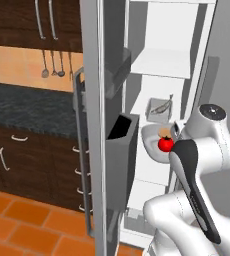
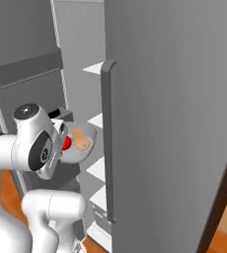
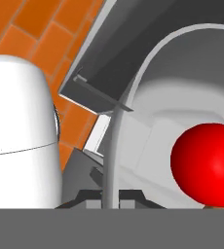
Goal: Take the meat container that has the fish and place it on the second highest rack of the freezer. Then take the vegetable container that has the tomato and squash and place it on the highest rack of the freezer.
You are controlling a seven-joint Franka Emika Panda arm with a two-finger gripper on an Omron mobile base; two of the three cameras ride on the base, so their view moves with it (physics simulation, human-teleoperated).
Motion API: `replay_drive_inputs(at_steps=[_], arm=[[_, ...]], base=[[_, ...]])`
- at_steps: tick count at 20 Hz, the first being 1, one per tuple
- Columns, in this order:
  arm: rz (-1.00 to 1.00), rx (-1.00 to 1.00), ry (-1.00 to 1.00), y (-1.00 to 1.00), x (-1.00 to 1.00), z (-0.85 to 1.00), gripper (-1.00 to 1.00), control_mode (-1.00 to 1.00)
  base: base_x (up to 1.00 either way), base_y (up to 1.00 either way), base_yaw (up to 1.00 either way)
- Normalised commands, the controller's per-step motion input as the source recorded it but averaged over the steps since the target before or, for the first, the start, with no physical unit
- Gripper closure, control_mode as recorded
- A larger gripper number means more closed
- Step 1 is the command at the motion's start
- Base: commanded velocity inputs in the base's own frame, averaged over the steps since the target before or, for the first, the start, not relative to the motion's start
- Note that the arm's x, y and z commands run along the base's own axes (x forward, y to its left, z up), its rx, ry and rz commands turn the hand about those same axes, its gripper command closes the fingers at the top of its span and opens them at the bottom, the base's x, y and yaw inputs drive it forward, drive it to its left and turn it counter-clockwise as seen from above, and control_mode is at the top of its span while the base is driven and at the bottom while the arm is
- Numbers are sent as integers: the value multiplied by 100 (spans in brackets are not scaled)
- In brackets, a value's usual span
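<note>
While tool (image 3: 111, 198) pinches rim, tomato (image 3: 210, 164) beside.

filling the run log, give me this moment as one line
phase: second container in transit | gripper: shut on vegetable container rim | contents: tomato, squash | fish tray: on freezer shelf

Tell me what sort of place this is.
A home kitchen, by the look of it: dark wooden cabinets under a dark stone counter, utensils hanging on the wall, and an open freezer with white shelves.
</note>
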Motion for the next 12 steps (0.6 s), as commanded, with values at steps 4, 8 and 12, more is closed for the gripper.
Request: replay_drive_inputs(at_steps=[4, 8, 12], arm=[[0, 0, 0, 0, 0, 0, 100, 100], [0, 0, 0, 0, 0, 0, 100, 100], [0, 0, 0, 0, 0, 0, 100, 100]], base=[[39, 17, -1], [34, 39, -4], [47, 23, -4]])
